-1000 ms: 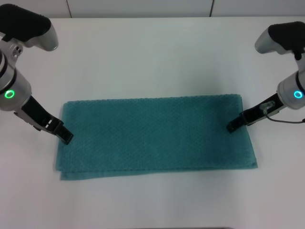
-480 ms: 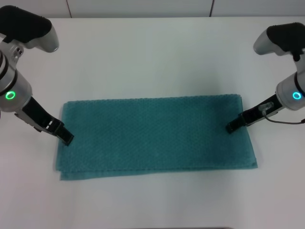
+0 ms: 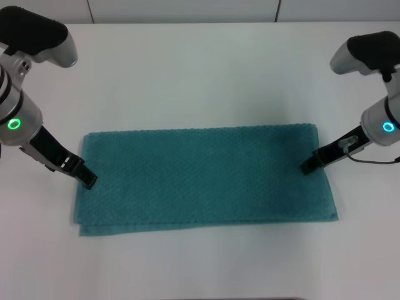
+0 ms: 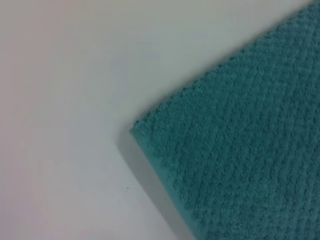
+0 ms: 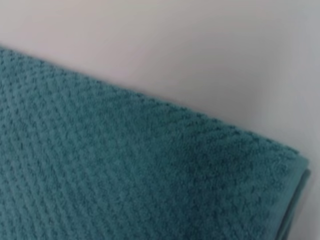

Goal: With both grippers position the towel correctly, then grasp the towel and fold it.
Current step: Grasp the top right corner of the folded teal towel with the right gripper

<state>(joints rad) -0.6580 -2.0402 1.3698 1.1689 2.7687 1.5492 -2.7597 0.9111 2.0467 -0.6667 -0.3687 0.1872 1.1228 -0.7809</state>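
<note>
Black pincer tips of the left gripper hover over the left short edge of the towel, clear of the cloth; whether they are parted or pressed together cannot be told from where I stand. Across the cloth, the right gripper sits at the right short edge, its dark tip on the weave just inside the border, and its fingers likewise cannot be made out as apart or closed. Each gripper ends a white-and-grey arm that slopes down from the outer side, a green ring light glowing on the left arm and a bluer ring on the right arm.

Between them the teal waffle-weave towel lies flat and lengthwise on the white table, doubled over, with a lower layer peeking out along the near edge and at the near left corner. The left wrist view shows one towel corner against bare tabletop; the right wrist view shows a long edge running to a corner where stacked layers are visible. A wall with seams stands behind the table.
</note>
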